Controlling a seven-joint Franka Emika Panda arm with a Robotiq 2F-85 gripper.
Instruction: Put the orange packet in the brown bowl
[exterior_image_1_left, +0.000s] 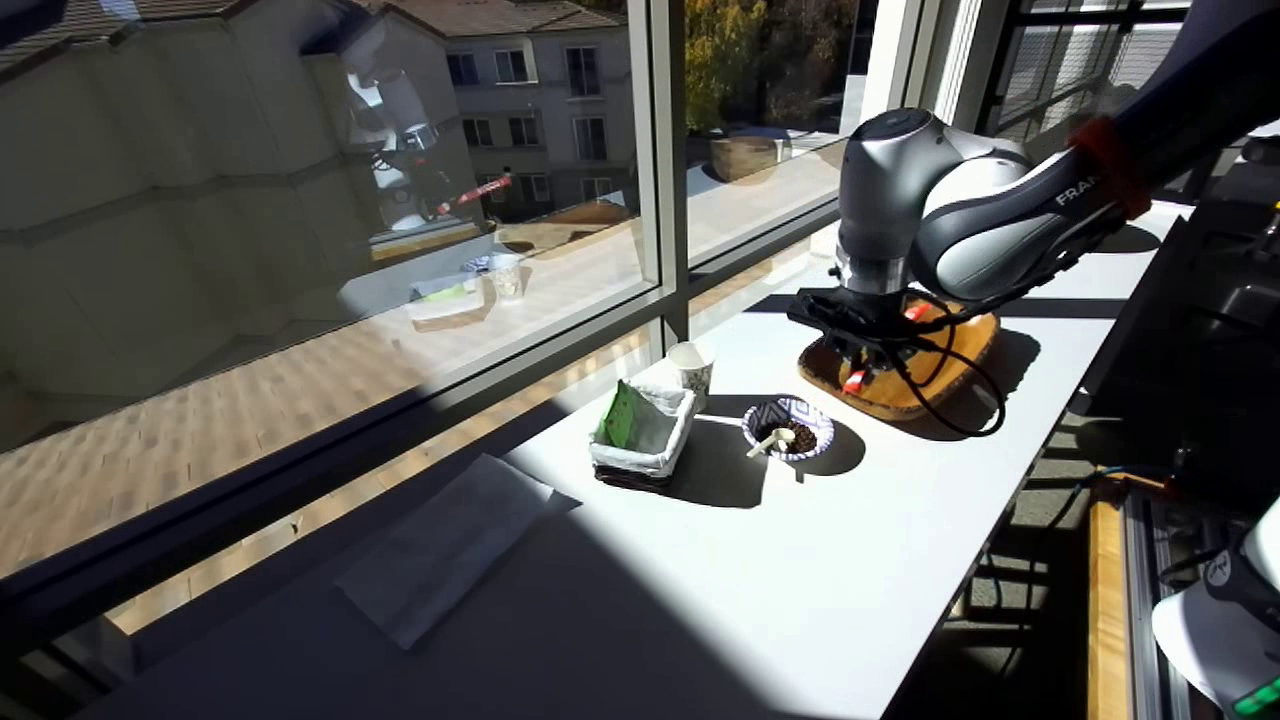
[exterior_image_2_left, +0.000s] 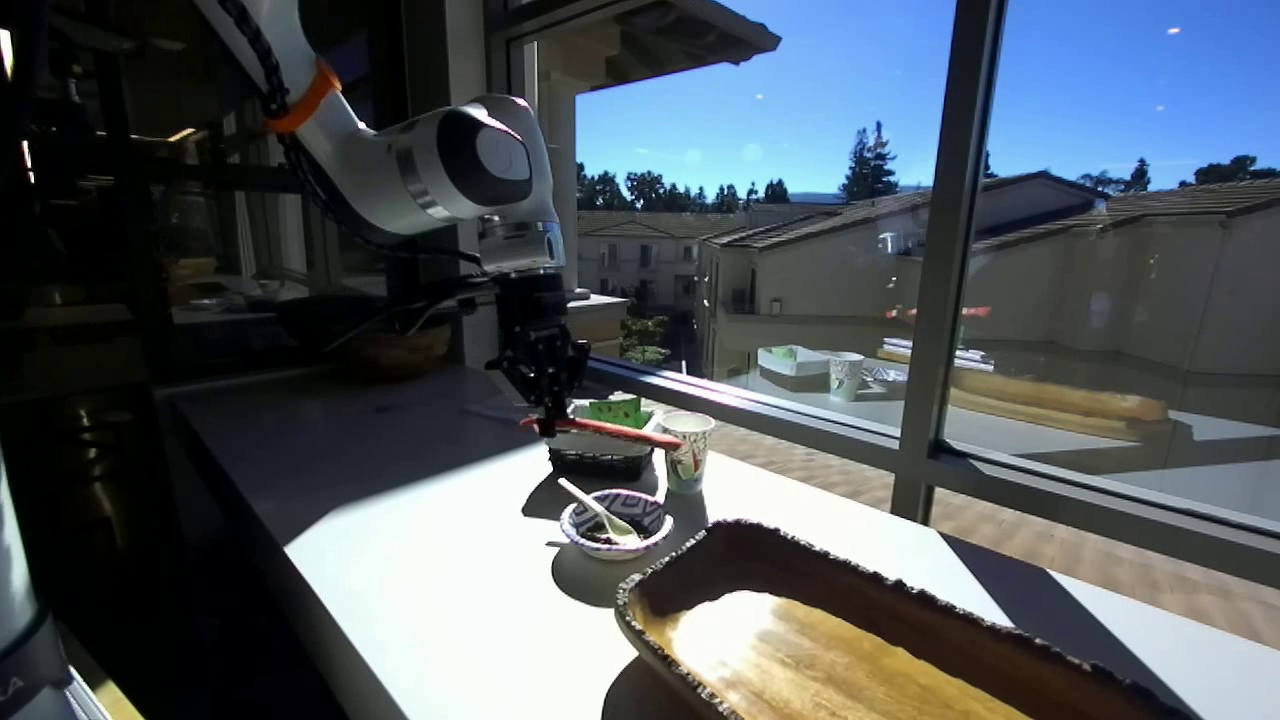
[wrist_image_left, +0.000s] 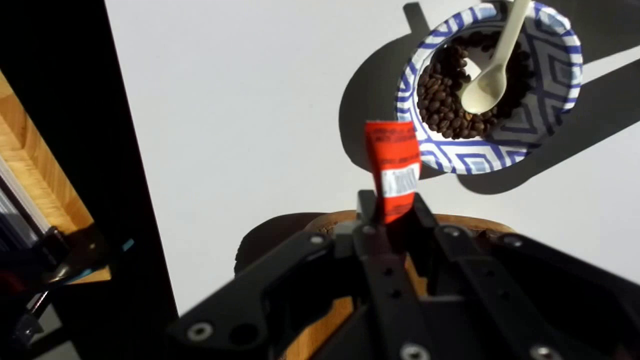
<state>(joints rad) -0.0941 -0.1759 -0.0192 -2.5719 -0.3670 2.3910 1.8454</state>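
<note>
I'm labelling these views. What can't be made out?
Orange packet: print too blurred to read, lower part hidden by the gripper, wrist view.
Brown bowl: near part cut off by the bottom edge, in an exterior view.
Spoon: handle end cut off by the top edge, wrist view.
Cup: inside bottom hidden by its wall, in both exterior views.

A white table (exterior_image_1_left: 800, 560), part sunlit, part shaded, stands beside tall windows (exterior_image_1_left: 668, 150) looking onto pale buildings (exterior_image_1_left: 548, 100).
</note>
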